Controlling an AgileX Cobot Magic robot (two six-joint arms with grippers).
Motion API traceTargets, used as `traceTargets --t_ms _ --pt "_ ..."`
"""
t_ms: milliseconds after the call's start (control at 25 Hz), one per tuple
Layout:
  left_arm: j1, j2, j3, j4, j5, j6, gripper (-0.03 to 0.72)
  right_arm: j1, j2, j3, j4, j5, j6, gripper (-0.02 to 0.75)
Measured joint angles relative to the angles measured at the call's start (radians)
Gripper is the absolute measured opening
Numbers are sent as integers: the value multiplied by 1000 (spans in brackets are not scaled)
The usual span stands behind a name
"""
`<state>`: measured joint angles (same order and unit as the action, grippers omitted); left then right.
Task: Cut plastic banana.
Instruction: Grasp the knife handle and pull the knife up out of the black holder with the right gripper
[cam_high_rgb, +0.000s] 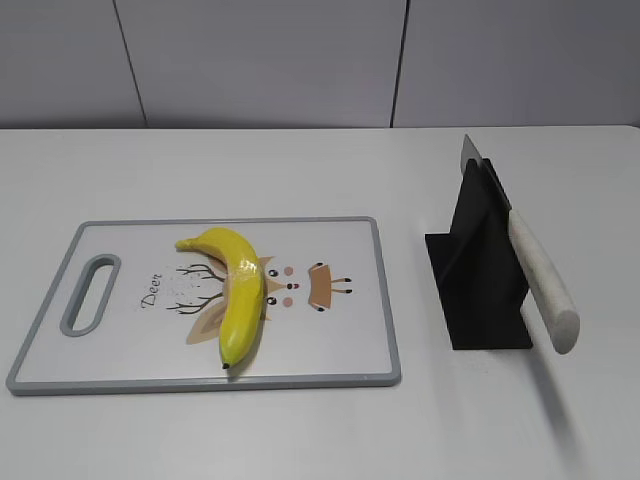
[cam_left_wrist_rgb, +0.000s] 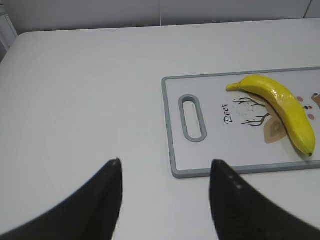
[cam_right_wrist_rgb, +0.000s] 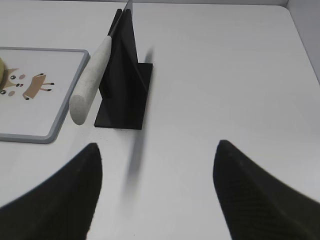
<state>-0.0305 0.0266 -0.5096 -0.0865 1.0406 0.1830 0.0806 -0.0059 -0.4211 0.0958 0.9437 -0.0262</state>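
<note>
Banana (cam_high_rgb: 238, 292): glossy yellow, curved, whole, dark tip, seam perhaps mid-length.

banana (cam_high_rgb: 238, 292) on board (cam_high_rgb: 340, 340); knife (cam_high_rgb: 535, 270) right

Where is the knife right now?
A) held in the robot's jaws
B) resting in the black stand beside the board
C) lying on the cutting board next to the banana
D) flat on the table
B, the knife leans in the black stand, off to the side of the cutting board where the plastic banana lies.
</note>
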Motion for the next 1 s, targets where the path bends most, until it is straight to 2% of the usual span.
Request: traceTargets --t_ms 1000 --pt "0 0 0 0 -1 0 514 0 0 0 0 -1 0 526"
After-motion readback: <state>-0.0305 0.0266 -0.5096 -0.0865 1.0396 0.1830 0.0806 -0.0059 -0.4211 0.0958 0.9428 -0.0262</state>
